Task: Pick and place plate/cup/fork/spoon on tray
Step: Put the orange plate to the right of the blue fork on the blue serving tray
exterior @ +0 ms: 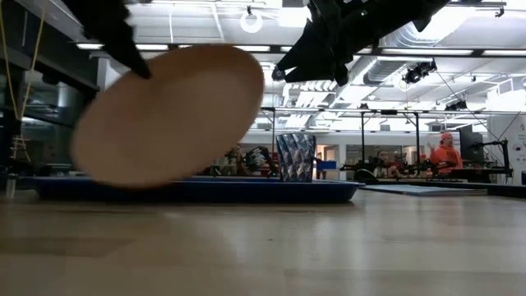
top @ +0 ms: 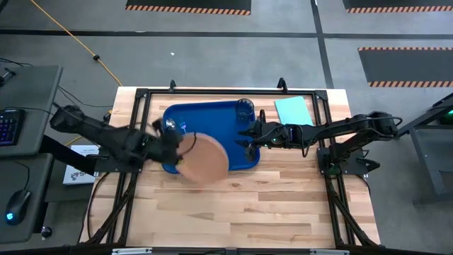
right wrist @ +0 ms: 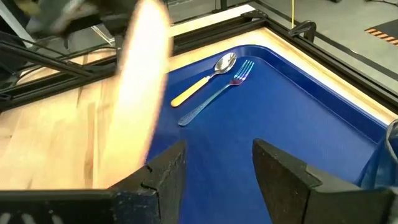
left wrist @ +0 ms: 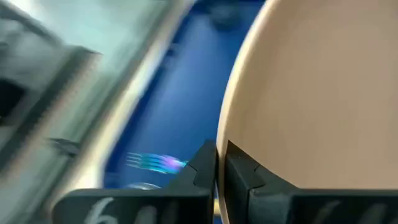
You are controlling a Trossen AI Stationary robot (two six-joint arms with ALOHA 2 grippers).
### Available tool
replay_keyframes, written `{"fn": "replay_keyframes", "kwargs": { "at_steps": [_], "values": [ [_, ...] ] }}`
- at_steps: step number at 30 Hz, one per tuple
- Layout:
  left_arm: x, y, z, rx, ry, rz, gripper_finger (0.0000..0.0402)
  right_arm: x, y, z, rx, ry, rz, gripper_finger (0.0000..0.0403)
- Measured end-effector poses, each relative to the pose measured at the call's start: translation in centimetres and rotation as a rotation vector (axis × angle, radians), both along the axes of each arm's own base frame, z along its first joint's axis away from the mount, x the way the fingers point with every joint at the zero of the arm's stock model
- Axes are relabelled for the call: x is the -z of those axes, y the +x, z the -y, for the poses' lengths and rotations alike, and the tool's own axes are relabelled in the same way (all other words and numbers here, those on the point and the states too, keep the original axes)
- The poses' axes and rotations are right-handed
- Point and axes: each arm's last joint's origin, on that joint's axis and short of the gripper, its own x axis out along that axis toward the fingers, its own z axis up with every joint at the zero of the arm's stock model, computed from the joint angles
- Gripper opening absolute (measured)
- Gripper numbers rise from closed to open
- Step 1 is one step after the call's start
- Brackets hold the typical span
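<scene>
- From above: my left hand (top: 177, 147) is pinched on the rim of the plate (top: 205, 159), on the side of it nearest the worktop's left edge. The plate hangs over the near long rim of the tray (top: 212, 117), partly above the tray and partly above bare worktop (top: 269, 205). The tray sits toward the far edge of the worktop, and the cup (top: 245, 108) stands in its far right corner. My right hand (top: 249, 136) hovers over the tray's right end, just beside the plate.
- From worktop height: the plate (exterior: 168, 115) is off the surface and tilted steeply, its upper edge held from above, its lower edge close to the tray's rim (exterior: 246, 191). The cup (exterior: 296, 156) stands upright on the tray behind it.
- From my left wrist: my fingers (left wrist: 239, 177) are pressed together on the plate's edge (left wrist: 311, 93). The tray floor (left wrist: 180, 106) lies beyond, with the fork (left wrist: 155, 162) on it.
- From my right wrist: my fingers (right wrist: 283, 171) are spread and hold nothing. The spoon (right wrist: 205, 78) and fork (right wrist: 217, 93) lie side by side near the tray's left end, handles pointing toward its near rim.
- My judgement: the plate still needs carrying away from me, toward the tray's free middle, and levelling before release. My left hand has it; my right hand is close enough to be in the way.
</scene>
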Motion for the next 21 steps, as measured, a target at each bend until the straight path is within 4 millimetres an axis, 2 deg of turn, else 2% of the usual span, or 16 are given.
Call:
{"fn": "replay_keyframes", "kwargs": {
  "at_steps": [4,8,12,21],
  "values": [
    [-0.6,1.3,-2.4,-0.045,0.13,0.02,0.0001,0.0,0.0,0.0,-0.004,-0.001,-0.005,0.0174],
    [-1.3,2.6,-3.9,-0.011,0.157,0.059,0.0001,0.0,0.0,0.0,-0.012,-0.014,-0.01,0.0174],
    [-1.7,3.3,-5.5,0.002,0.16,0.074,0.0001,0.1,-0.1,-0.1,-0.014,-0.014,-0.014,0.0174],
    [-0.3,5.2,-10.0,-0.003,0.047,0.069,0.0001,0.2,-0.1,0.0,-0.003,-0.016,-0.024,0.0174]
  ]
}}
